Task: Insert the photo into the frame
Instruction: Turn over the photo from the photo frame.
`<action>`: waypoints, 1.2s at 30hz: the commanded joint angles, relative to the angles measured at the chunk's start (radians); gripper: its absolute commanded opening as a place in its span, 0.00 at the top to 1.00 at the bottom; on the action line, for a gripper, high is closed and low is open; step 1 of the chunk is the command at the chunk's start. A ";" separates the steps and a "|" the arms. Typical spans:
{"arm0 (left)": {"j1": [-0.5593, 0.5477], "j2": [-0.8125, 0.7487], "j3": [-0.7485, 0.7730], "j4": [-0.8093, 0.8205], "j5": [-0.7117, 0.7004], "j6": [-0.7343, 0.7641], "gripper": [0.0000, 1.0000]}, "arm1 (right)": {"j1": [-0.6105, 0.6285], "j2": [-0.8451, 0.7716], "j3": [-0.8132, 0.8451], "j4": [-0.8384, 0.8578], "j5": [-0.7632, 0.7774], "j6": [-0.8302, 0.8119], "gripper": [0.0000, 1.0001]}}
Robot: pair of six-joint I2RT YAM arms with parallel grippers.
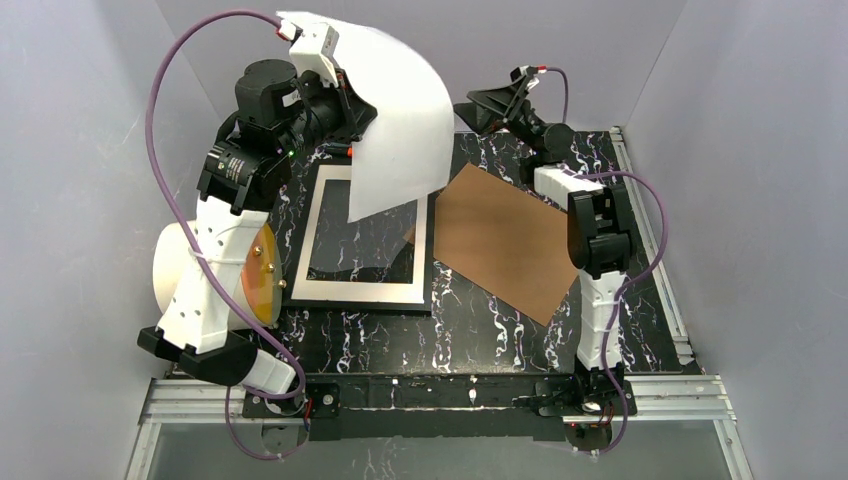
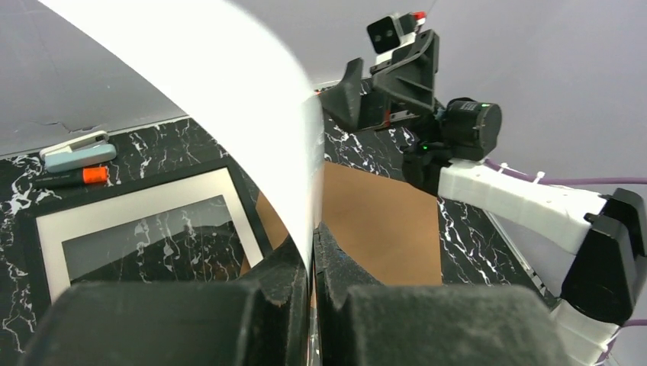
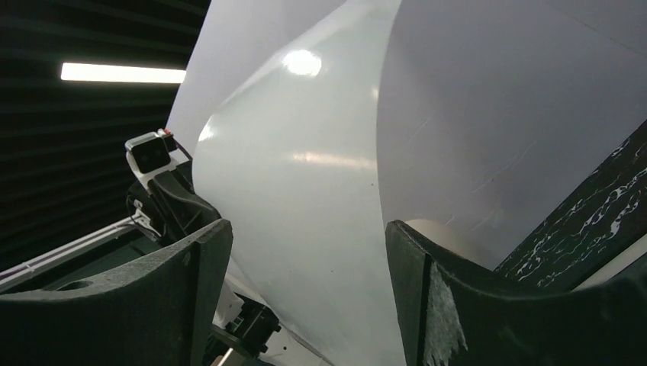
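Note:
The photo (image 1: 400, 120) hangs in the air over the far part of the table, bent in a curve, with its plain white back showing; the printed side is hidden. My left gripper (image 1: 350, 120) is shut on the photo's edge; in the left wrist view the sheet (image 2: 229, 99) runs down between the closed fingers (image 2: 313, 232). The black frame (image 1: 360, 292), with a white inner border and clear pane, lies flat below the photo and also shows in the left wrist view (image 2: 145, 210). My right gripper (image 1: 480, 108) is open and empty at the back, facing the photo (image 3: 305, 175).
A brown backing board (image 1: 500, 240) lies flat right of the frame, touching its right edge; it also shows in the left wrist view (image 2: 381, 221). An orange-capped marker (image 2: 72, 177) and a pale stapler lie behind the frame. Grey walls enclose the table.

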 commanded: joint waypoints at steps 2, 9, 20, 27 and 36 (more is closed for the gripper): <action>0.008 0.008 0.020 -0.031 -0.013 0.013 1.00 | -0.006 -0.069 0.043 0.220 -0.015 0.044 0.24; 0.016 0.027 0.016 -0.031 0.054 0.001 1.00 | 0.005 -0.080 0.020 0.187 -0.086 -0.013 0.24; 0.074 0.023 -0.017 0.115 0.449 -0.095 1.00 | 0.027 -0.033 0.071 0.176 -0.187 -0.075 0.06; 0.109 0.039 -0.003 0.027 0.290 -0.071 1.00 | 0.026 -0.052 0.030 0.222 -0.158 -0.030 0.25; 0.122 0.071 -0.021 -0.078 0.157 -0.037 1.00 | 0.016 -0.084 -0.092 0.184 -0.137 -0.049 0.69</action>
